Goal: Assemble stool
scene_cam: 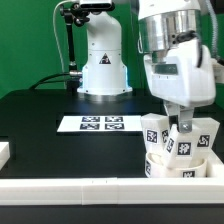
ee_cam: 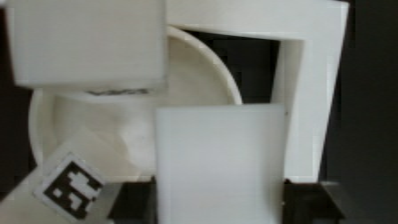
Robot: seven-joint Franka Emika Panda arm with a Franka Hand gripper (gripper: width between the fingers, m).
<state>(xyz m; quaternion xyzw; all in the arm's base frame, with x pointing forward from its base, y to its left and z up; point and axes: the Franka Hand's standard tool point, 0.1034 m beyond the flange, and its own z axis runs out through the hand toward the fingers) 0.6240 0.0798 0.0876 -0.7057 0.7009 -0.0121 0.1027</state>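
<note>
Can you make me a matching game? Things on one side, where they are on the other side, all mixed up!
Things:
1. marker board
2. round seat
3. gripper
4. white rail

Places:
A. under the upright legs
B. along the near edge, in front of everything
C. lying flat by itself on the black table
D. down among the legs

Pairs: 1-C, 2-A, 3-D, 4-B.

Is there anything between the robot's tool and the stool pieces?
Nothing visible does. The tool is already down among the legs standing on the round seat, right at the middle leg. In the wrist view white stool parts fill most of the picture. The tool is squeezing a leg.
</note>
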